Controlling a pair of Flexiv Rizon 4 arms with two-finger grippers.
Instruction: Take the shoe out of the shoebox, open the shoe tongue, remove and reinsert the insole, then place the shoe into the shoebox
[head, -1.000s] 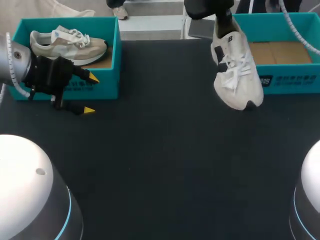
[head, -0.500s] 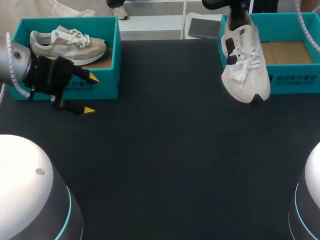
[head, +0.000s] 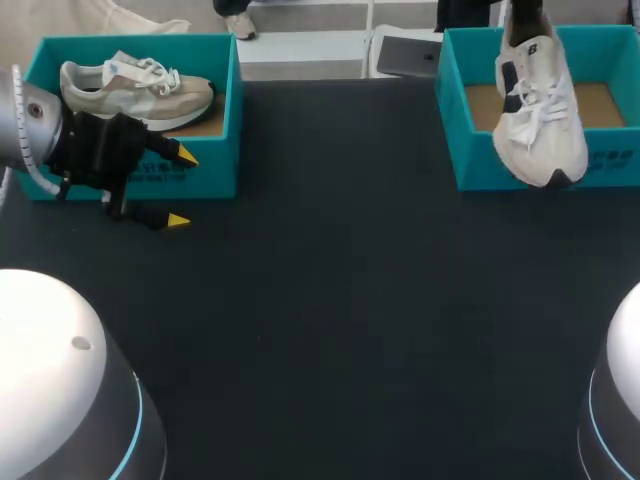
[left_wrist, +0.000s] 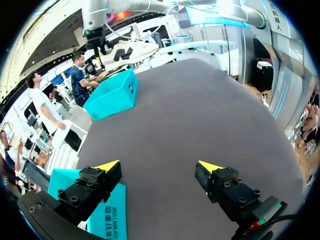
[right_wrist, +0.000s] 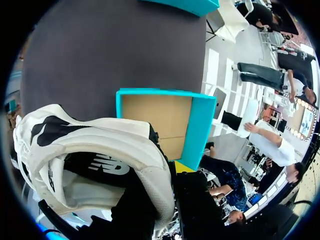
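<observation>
A white shoe (head: 540, 110) with dark side marks hangs toe-down over the front wall of the teal shoebox (head: 480, 165) at the back right. My right gripper (right_wrist: 170, 172) is shut on its heel collar, and the shoe (right_wrist: 90, 150) fills the space under the wrist above the box's brown floor (right_wrist: 160, 120). In the head view that gripper is hidden past the top edge. My left gripper (head: 183, 188) stands open and empty in front of the left teal box (head: 237, 110). In the left wrist view its gripper (left_wrist: 159, 166) faces bare table, with the shoe (left_wrist: 127, 51) held far ahead above the box (left_wrist: 112, 95).
A second, beige and white shoe (head: 135, 88) lies inside the left teal box. The black table top (head: 340, 300) spreads between the two boxes and toward the front. A corner of the left box (left_wrist: 107, 220) shows beside my left fingers.
My right arm has carried the white shoe to the right and back, from in front of the right box's left corner to over its front wall. The left arm has not moved.
</observation>
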